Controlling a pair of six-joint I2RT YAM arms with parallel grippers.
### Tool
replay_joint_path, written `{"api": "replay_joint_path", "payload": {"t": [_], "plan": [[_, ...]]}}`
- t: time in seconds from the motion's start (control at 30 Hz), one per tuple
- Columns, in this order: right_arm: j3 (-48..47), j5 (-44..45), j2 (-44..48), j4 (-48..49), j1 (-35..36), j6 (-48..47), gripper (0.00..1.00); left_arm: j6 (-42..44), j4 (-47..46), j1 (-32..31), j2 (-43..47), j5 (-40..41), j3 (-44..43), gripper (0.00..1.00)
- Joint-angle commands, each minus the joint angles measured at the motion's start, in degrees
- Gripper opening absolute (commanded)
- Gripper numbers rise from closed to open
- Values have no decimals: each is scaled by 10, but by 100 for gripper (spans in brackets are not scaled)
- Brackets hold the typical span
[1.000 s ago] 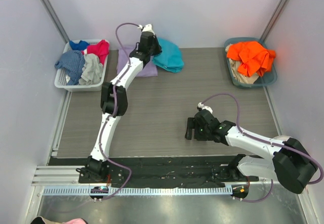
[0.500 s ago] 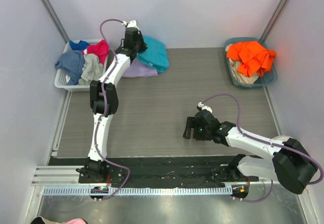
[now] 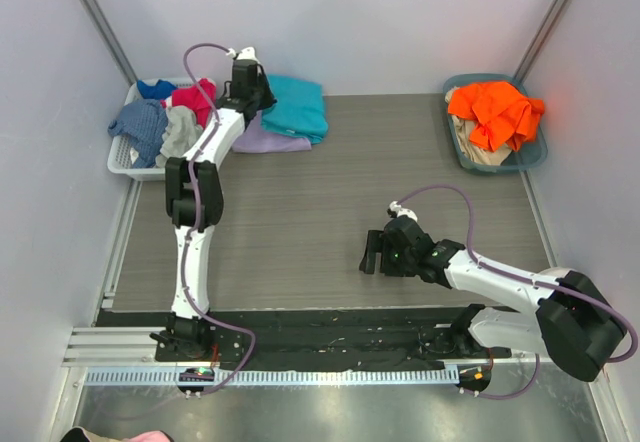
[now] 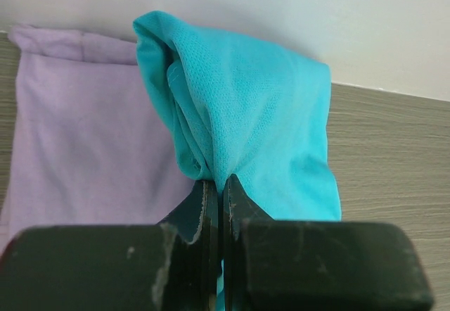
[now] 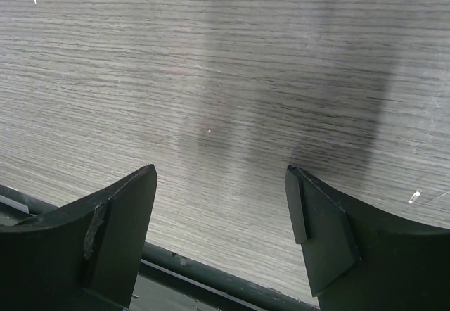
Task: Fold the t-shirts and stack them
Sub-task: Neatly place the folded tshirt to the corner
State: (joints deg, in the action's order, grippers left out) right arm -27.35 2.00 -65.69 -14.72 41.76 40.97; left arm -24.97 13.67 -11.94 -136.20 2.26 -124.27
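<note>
The teal t-shirt [image 3: 296,105] lies folded at the back of the table, partly over the lavender t-shirt [image 3: 268,140]. My left gripper [image 3: 252,94] is shut on the teal shirt's left edge. In the left wrist view the teal shirt [image 4: 260,121] bunches up from the closed jaws of the gripper [image 4: 222,188], and the lavender shirt [image 4: 84,135] lies flat beneath it on the left. My right gripper [image 3: 372,252] is open and empty, low over the bare wood in the near right; its fingers [image 5: 119,212] stand wide apart.
A white basket [image 3: 120,162] with red, blue and grey garments stands at the back left, close to my left arm. A teal bin [image 3: 535,157] with an orange garment [image 3: 495,110] stands at the back right. The back wall is just behind the shirts.
My left gripper has dragged the teal shirt leftwards, from beside the lavender shirt to lying over it. The right arm has barely moved.
</note>
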Motion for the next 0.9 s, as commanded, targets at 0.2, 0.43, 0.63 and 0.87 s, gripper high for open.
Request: {"api": "replay_joint_path", "payload": {"t": [0.2, 0.43, 0.63, 0.87], "plan": [[0, -11, -27, 7, 0, 10, 82, 26, -31, 36, 47, -9, 13, 0], [-3, -13, -41, 14, -1, 11, 82, 35, -29, 57, 49, -14, 23, 0], [-3, -12, -45, 19, -1, 14, 82, 37, -38, 68, 52, -18, 45, 0], [-6, -12, -51, 18, -1, 13, 82, 42, -46, 81, 54, -20, 67, 0]]}}
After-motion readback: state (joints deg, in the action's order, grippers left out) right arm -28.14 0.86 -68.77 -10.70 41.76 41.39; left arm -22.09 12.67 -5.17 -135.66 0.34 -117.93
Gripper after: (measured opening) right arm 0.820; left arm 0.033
